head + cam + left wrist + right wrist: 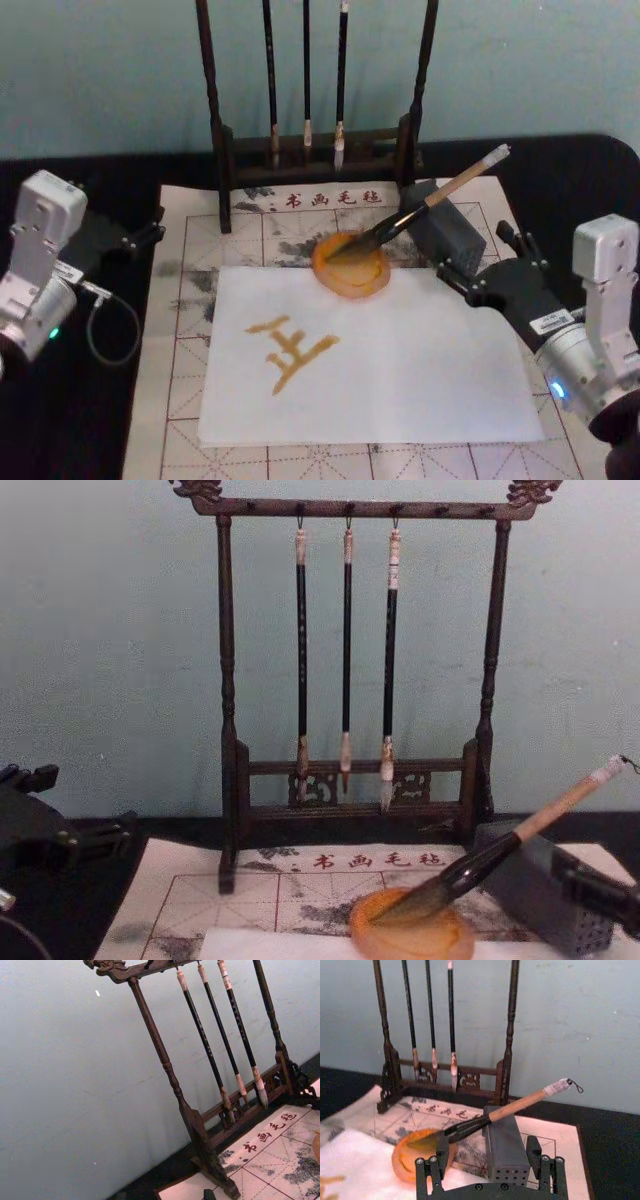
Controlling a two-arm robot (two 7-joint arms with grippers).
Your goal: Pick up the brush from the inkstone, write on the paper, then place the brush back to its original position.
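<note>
The brush (pixel 430 203) lies tilted, its dark bristles in the round orange inkstone (pixel 347 289) and its tan shaft leaning across the grey block (pixel 446 236). Its white-wrapped end points up and to the right. In the right wrist view the brush (pixel 515 1106) crosses above the inkstone (pixel 402 1157). The white paper (pixel 400 370) bears an ochre character (pixel 290 352). My right gripper (pixel 478 252) stands open just right of the block, fingers on either side of it and apart from the brush. My left gripper (pixel 140 232) rests open at the table's left, holding nothing.
A dark wooden rack (pixel 350 680) with three thin hanging brushes stands at the back, behind the inkstone. A gridded felt mat (pixel 190 260) lies under the paper. A cable (pixel 110 330) loops beside the left arm. The black table (pixel 575 190) extends to the right.
</note>
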